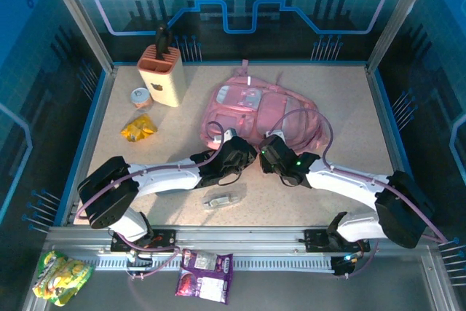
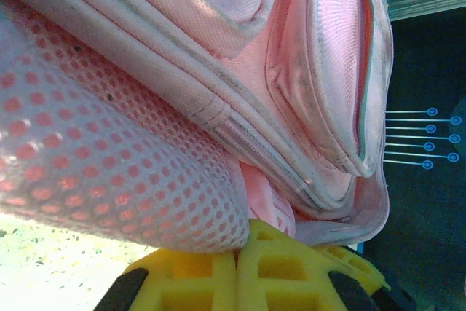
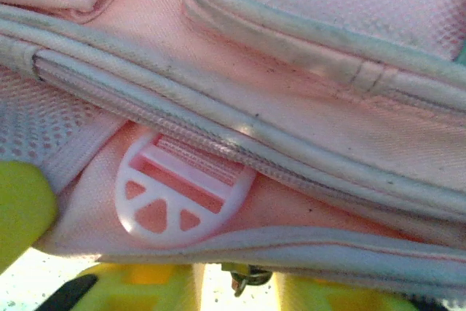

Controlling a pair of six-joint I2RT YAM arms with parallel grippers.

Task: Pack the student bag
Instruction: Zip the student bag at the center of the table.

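Student bag (image 1: pixel 266 111) on the table (image 1: pixel 349 172), centre toward far edge. My left jaws are shut on nothing by its hem. Right jaws by a zipper pull (image 3: pixel 247 278), part open. Small grey thing lies outside: how far packing has got, I cannot tell.

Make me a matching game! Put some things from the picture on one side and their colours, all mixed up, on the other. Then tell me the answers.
Things:
1. student bag
2. small thing in front of the bag
3. snack packet on the table
4. handle sticking out of the holder

Colours:
A. black
B. pink
C. yellow
D. grey

Pairs: 1-B, 2-D, 3-C, 4-A
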